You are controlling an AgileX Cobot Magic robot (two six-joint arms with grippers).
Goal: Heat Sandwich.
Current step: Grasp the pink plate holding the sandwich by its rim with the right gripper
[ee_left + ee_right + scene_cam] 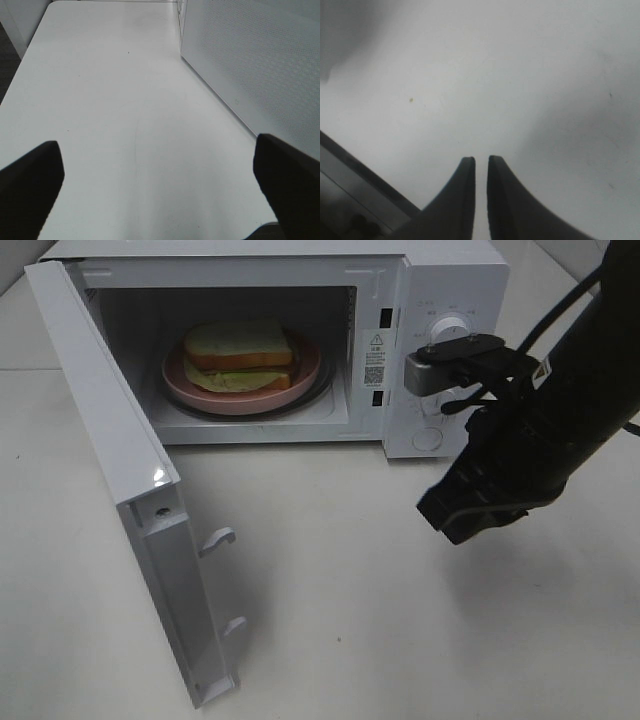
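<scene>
Surface: a white table (pixel 400 620) is filling the lower half of the overhead view and carrying everything in it
Microwave: a white microwave oven (pixel 450 270) is sitting along the top of the frame, its cavity facing the camera
Door: the microwave door (pixel 110 410) is standing wide open, swinging out toward the lower left of the frame, with two latch hooks (pixel 220 537) sticking out of its inner edge
Sandwich: the sandwich (pixel 240 350) is lying inside the cavity, in the upper left of the frame, as two slices of white bread with brown crust and a pale green filling showing between them
Plate: a round pink plate (pixel 305 380) is sitting under the sandwich inside the cavity
Controls: a white dial (pixel 448 330) is showing on the panel in the upper right, just above the arm's grey camera mount (pixel 440 368)
Right gripper: the right gripper (pixel 480 161) is hanging over bare table at the right of the overhead frame, in front of the control panel and well apart from the sandwich; its jaws are standing a thin slit apart, almost closed, and gripping nothing
Left gripper: the left gripper (pixel 157 142) is falling outside the overhead view; its own camera is showing both fingers (pixel 30 175) spread wide over bare table, gripping nothing, with a dotted white panel (pixel 250 60) rising beside it
</scene>
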